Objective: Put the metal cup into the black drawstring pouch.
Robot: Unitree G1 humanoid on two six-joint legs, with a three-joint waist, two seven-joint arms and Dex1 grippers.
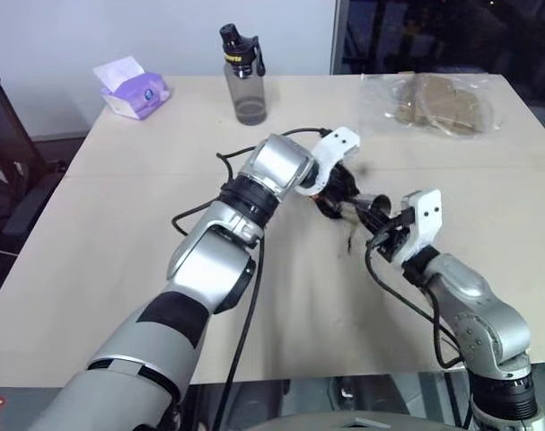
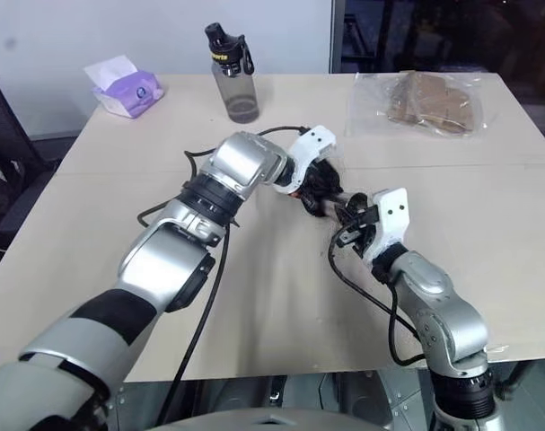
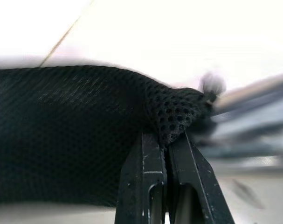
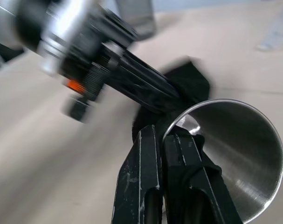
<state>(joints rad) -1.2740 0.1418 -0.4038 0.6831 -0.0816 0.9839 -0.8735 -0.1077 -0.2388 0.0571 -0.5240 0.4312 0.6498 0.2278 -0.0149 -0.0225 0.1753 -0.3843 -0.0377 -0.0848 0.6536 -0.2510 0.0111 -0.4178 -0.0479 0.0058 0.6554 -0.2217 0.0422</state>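
Over the middle of the beige table point(image 1: 119, 224), the left gripper point(image 3: 165, 140) pinches the black drawstring pouch point(image 3: 66, 130) by its mesh edge. Just beside it, the right gripper point(image 4: 162, 137) clamps the metal cup point(image 4: 234, 154) by its rim.

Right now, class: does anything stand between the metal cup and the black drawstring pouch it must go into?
Nothing visible does. The right gripper holds the metal cup by its rim, beside the black drawstring pouch pinched by the left gripper.
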